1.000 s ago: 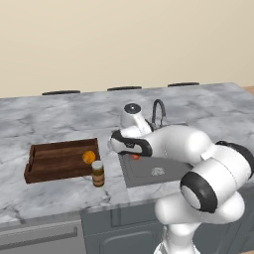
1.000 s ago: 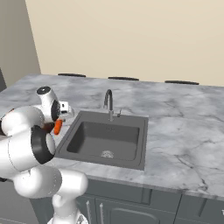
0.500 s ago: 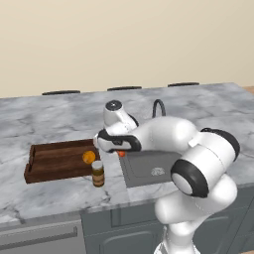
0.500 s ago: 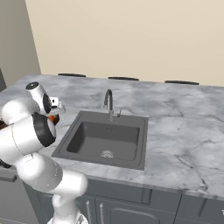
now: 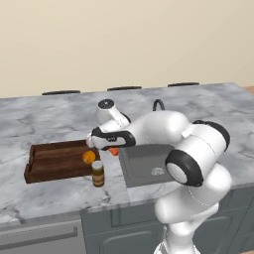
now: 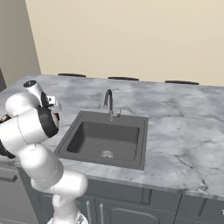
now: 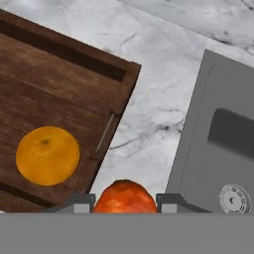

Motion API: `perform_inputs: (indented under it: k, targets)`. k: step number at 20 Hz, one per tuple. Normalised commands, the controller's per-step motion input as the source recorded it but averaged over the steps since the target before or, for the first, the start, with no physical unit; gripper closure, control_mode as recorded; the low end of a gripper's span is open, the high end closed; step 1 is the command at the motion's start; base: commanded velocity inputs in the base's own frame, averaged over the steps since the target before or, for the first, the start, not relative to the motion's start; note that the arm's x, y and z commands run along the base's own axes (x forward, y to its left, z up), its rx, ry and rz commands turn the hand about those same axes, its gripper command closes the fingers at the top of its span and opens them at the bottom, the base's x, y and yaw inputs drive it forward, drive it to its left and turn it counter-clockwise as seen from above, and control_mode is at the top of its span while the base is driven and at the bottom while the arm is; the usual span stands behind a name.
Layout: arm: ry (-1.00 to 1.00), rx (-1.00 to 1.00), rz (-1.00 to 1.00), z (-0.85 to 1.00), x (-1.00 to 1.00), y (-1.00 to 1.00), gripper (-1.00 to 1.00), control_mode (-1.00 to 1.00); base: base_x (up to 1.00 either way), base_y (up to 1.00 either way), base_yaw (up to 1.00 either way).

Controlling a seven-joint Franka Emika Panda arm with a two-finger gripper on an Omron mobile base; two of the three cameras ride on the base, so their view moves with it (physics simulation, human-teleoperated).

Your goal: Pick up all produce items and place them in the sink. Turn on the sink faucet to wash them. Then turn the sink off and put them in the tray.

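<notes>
Here the jaws clasp the orange-red carrot piece above the bare counter strip between the tray edge and the sink rim; the round orange fruit lies in the tray's corner.

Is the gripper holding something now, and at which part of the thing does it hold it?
Yes. The gripper holds the orange-red carrot-like piece, one finger on each side of it. How far along its length the grip sits cannot be told.
</notes>
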Motion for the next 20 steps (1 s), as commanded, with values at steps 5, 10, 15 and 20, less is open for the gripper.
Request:
perform_inputs:
  k: [5, 10, 15, 20]
  targets:
    - [0.05, -0.03, 0.05, 0.0, 0.2, 0.37, 1.0, -1.0, 0.0, 0.0, 0.0]
    - [0.05, -0.04, 0.06, 0.0, 0.22, 0.41, 1.0, -1.0, 0.0, 0.0, 0.0]
    - [0.09, -0.03, 0.08, 0.0, 0.27, 0.41, 1.0, -1.0, 0.0, 0.0, 0.0]
    - [0.06, -0.04, 0.02, -0.03, 0.05, 0.2, 1.0, -1.0, 0.0, 0.0, 0.0]
